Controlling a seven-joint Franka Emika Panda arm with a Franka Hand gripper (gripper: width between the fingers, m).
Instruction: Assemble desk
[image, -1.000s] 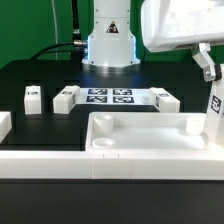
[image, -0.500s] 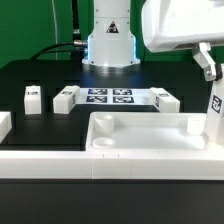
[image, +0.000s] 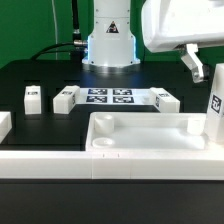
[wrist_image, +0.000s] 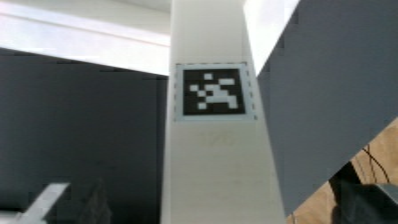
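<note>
The tabletop (image: 140, 143) is lying nearest you, across the lower frame, with one leg (image: 215, 105) standing at its right corner. Just above, at upper right, the gripper (image: 209, 73) is hanging with jaws apart, gripping nothing. Farther back, three loose legs (image: 32, 98) (image: 65, 98) (image: 165, 100) are waiting on the bench (image: 40, 75), so you are likely facing three more fittings.
</note>
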